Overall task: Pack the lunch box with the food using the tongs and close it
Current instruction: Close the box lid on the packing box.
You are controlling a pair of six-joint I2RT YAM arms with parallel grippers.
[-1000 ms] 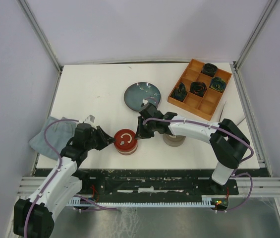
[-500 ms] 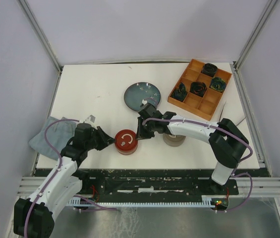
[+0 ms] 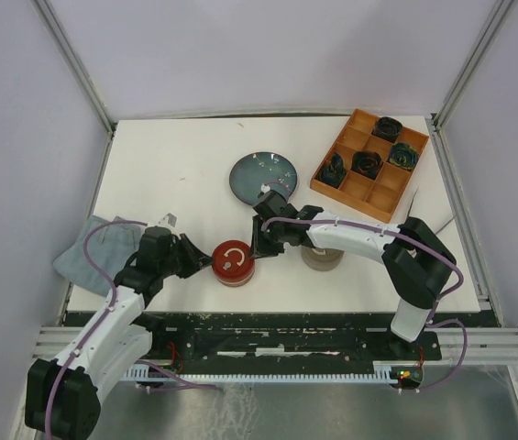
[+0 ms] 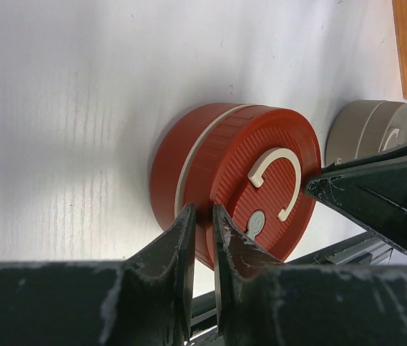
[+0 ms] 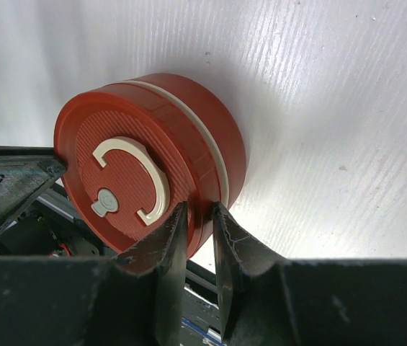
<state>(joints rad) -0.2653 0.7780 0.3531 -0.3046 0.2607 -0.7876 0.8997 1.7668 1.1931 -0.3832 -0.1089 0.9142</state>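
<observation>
A red round plastic lunch box [image 3: 233, 262] is seen on the white table [image 3: 176, 165], near its front edge, between the two arms. Its ribbed red lid [image 4: 239, 166] is seated on top. A cream C-shaped handle [image 5: 158, 189] is set into the lid, and a thin cream band [image 5: 212, 144] runs between lid and base.

The left gripper [image 4: 199, 216] is brought against the box's left side. Its fingers are drawn almost together, with only a slit left between them, and their tips are laid on the lid's side wall. Nothing is seen pinched between them.

The right gripper [image 5: 197, 213] is set against the opposite side, its fingertips placed at the seam by the cream band with a narrow gap between them. Whether the rim is clamped or merely touched cannot be told.

A dark blue-grey round plate [image 3: 264, 174] is found behind the box, apart from it. A small pale bit [image 3: 266, 189] is seen at the plate's near rim, too small to be identified.

A beige round container [image 3: 320, 259] is placed just to the right of the box, partly covered by the right arm. A crumpled grey-blue cloth [image 3: 89, 247] is spread at the table's left edge, partly under the left arm.

An orange compartmented tray [image 3: 382, 188] is set at the far right corner, with dark green-black coiled rosettes [image 3: 366, 163] held in four of its compartments
</observation>
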